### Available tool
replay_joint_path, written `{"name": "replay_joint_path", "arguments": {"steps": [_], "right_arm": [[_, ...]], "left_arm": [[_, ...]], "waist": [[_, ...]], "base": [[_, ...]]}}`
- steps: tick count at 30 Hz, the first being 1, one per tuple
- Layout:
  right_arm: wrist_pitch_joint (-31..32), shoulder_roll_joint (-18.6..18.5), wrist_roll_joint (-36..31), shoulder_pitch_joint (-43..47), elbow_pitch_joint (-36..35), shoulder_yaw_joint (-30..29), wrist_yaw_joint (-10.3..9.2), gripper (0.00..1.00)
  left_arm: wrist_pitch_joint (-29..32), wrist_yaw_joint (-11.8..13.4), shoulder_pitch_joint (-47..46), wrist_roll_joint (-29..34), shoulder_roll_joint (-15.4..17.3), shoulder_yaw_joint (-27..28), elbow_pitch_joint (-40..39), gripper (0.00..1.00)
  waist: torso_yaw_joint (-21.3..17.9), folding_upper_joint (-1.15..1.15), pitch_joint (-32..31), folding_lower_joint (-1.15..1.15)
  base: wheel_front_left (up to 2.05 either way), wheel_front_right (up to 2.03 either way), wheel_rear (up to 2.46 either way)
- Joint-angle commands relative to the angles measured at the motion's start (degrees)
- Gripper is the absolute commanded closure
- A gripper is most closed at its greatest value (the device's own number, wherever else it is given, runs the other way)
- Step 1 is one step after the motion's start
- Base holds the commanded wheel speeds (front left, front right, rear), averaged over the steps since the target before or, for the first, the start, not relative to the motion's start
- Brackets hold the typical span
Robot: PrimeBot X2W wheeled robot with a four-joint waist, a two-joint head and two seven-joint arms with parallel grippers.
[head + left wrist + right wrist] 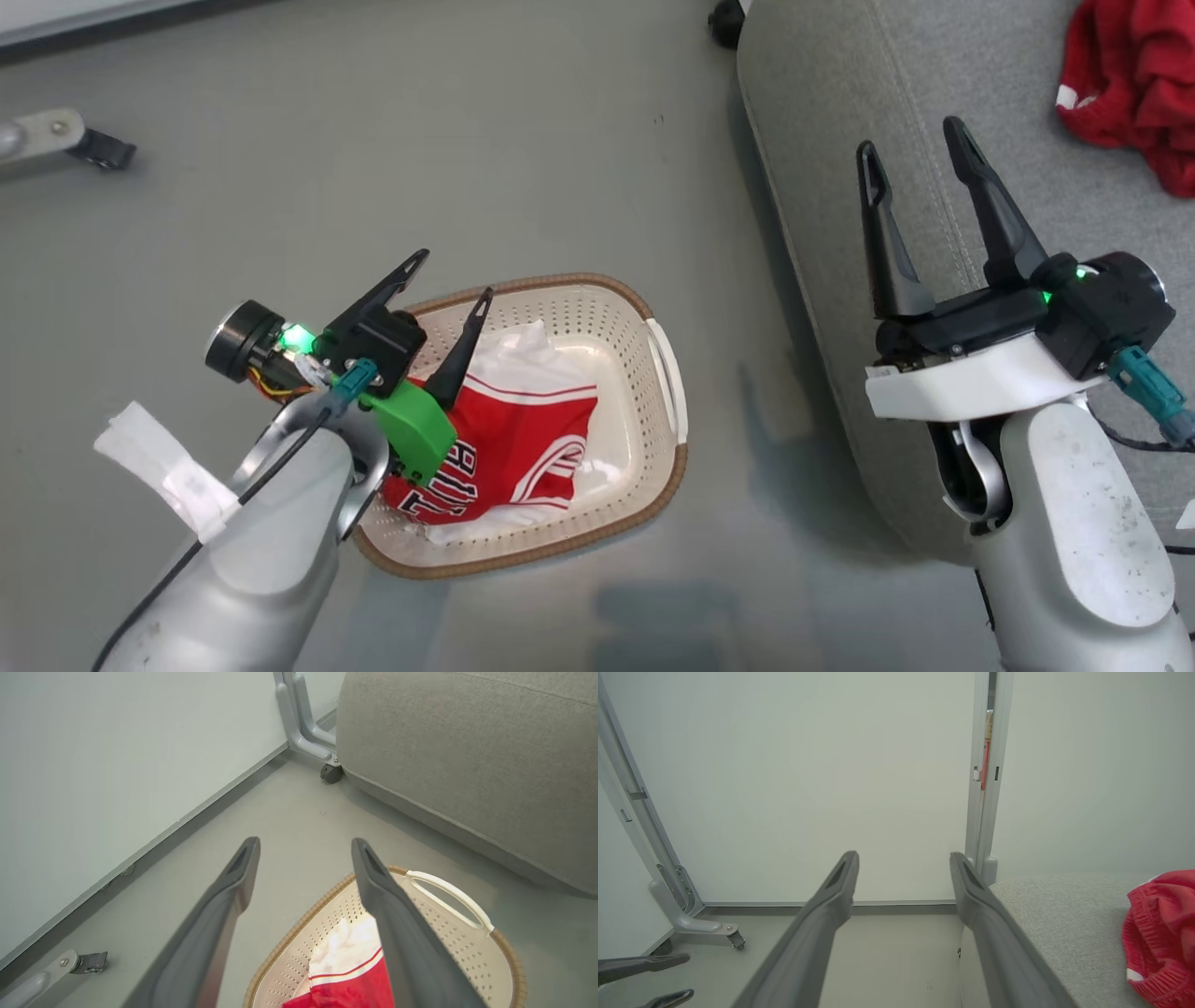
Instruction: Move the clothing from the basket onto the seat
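A red jersey [513, 439] with black, white-outlined lettering lies crumpled in the cream basket [667, 373] on the floor; its white and red cloth [348, 963] also shows in the left wrist view. My left gripper [453, 273] hovers open over the basket's left rim [299, 924], nothing between its fingers. The plain red shirt [1134, 79] lies on the grey seat [840, 112] at the far right, also seen as red cloth [1162, 933] in the right wrist view. My right gripper [910, 145] stands open above the seat's edge [1064, 924], left of the shirt.
Grey floor surrounds the basket. A pale wall panel with a wheeled grey foot [329, 772] stands beyond the seat. Another castor foot [84, 140] lies at the far left. White tape [163, 467] hangs off my left forearm.
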Motion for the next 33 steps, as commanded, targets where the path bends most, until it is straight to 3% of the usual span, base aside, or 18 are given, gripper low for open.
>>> {"name": "replay_joint_path", "arguments": {"steps": [1, 20, 33], "right_arm": [[0.0, -0.1, 0.4, -1.5, -0.5, 0.3, -0.04, 0.0], [0.0, -0.1, 1.5, -8.7, -3.2, 2.2, -0.04, 0.0], [0.0, -0.1, 1.1, -9.8, -4.7, 2.3, -0.04, 0.0]], "left_arm": [[0.0, -0.1, -2.3, -0.3, 1.1, -1.4, 1.3, 0.0], [0.4, -0.1, -18.4, -6.7, 3.6, -24.8, 21.2, 0.0], [9.3, -0.1, -23.3, -9.2, 4.1, -37.8, 29.9, 0.0]], "waist": [[-4.3, 0.0, 8.1, 0.0], [-7.7, 0.0, 23.4, 0.0], [-7.8, 0.0, 28.4, 0.0]], "base": [[0.0, 0.0, 0.0], [0.0, 0.0, 0.0], [0.0, 0.0, 0.0]]}}
